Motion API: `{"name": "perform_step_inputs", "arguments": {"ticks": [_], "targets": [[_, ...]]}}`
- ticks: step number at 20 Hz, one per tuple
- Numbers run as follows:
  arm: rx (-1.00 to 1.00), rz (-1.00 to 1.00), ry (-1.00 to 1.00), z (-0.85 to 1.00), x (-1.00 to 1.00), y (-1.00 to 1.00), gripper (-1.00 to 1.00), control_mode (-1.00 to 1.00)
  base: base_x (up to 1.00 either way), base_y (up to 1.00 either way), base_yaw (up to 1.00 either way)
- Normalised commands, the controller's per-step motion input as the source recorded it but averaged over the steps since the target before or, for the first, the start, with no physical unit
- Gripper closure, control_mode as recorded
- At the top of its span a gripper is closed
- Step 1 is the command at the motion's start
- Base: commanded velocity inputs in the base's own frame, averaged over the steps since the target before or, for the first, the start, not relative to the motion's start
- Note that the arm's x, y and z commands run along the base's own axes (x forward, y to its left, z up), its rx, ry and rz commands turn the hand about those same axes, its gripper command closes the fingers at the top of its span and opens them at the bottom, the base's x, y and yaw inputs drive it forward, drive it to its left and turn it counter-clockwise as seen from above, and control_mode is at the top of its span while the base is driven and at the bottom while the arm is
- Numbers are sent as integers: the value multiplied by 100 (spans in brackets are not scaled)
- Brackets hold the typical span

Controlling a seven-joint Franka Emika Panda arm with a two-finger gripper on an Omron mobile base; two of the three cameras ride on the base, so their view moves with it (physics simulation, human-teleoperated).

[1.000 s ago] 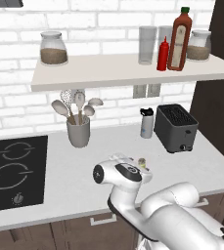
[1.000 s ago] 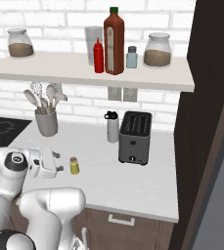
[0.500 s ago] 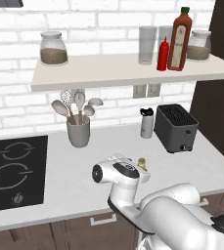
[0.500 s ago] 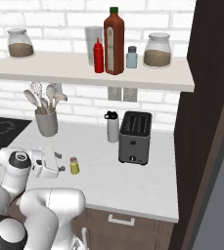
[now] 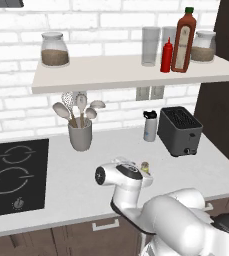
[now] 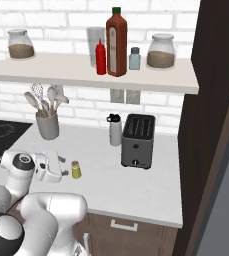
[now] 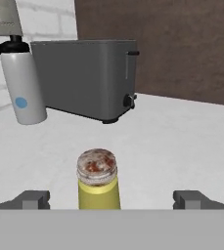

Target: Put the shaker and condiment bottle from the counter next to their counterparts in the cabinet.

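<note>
Fingers spread wide, level, just short of upright shaker on counter

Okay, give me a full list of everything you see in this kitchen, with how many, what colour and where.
shaker: 1, yellow-olive, counter, just ahead of the end effector's fingertips
condiment bottle: 1, red, on the cabinet beside the sauce bottle
sauce bottle: 1, dark red, cabinet
glass jars: 2, brown contents, cabinet ends
tall glasses: 2, clear, cabinet
small blue-grey shaker: 1, cabinet
cabinet: 1, white open shelf on the brick wall
toaster: 1, grey, counter
flask: 1, white, black cap, left of toaster
utensil holder: 1, grey, holding spoons
cooktop: 1, black, set in the counter
counter: 1, pale grey
end effector: 1, open, just short of the shaker
</note>
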Motion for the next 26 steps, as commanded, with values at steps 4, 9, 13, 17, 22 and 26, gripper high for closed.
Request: {"name": "perform_step_inputs", "arguments": {"ticks": [4, 9, 13, 17, 22, 26], "targets": [[2, 0, 0, -5, 14, -9, -100, -100, 0, 0, 0], [2, 0, 0, -14, 5, -6, -100, -100, 0, 0, 0], [3, 0, 0, -14, 0, -7, -100, -100, 0, 0, 0], [4, 0, 0, -10, 0, -12, -100, -100, 0, 0, 0], [4, 0, 0, -3, 0, -18, -100, -100, 0, 0, 0], [4, 0, 0, -1, 0, -21, -100, -100, 0, 0, 0]]}}
